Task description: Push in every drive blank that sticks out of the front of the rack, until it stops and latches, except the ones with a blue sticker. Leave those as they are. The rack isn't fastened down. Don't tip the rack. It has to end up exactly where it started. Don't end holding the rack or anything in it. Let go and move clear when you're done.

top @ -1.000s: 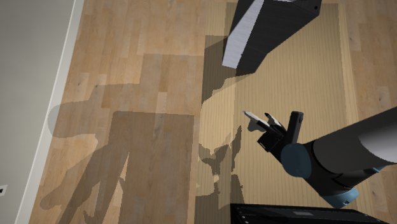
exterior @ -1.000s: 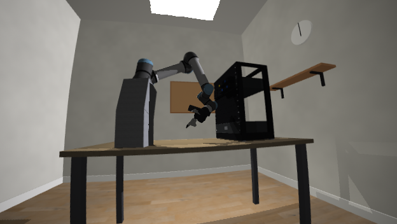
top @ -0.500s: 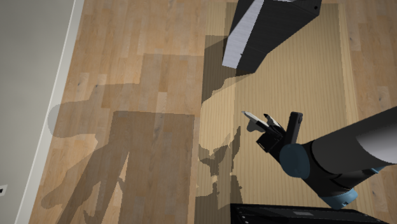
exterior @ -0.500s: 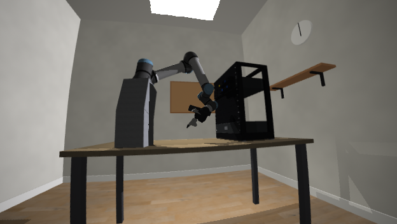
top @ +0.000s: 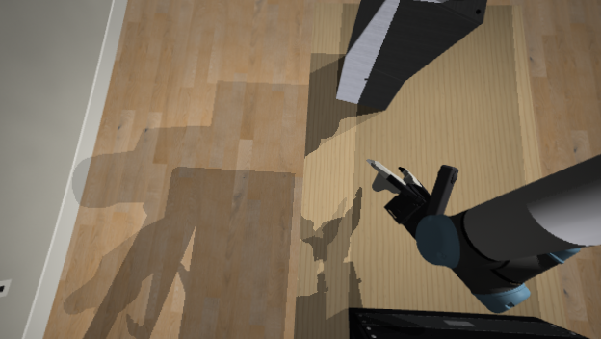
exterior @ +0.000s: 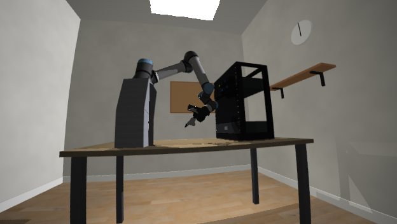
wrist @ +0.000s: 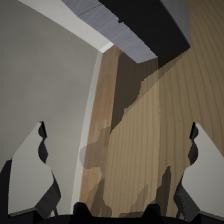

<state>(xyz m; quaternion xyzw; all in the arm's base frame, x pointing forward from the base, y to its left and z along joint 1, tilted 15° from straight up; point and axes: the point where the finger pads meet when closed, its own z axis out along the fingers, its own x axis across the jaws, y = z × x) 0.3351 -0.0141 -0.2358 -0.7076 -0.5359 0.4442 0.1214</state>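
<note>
The black open-frame rack (exterior: 242,102) stands on the right end of the table (exterior: 191,147); only its top edge shows at the bottom of the overhead view (top: 457,325). Its dark front faces left, toward the arm. Small blue marks (exterior: 225,85) show on the upper front, but the drive blanks are too small and dark to tell apart. My gripper (top: 386,167) (exterior: 190,122) (wrist: 117,123) is open and empty. It hangs in the air a little left of the rack's front, at lower-middle height. It points away from the rack and down at the table top.
The arm's dark pedestal (top: 409,43) (exterior: 133,111) (wrist: 145,30) stands on the left part of the table. The table's left edge (top: 308,144) drops to the wooden floor. A wall shelf (exterior: 302,74) hangs behind the rack.
</note>
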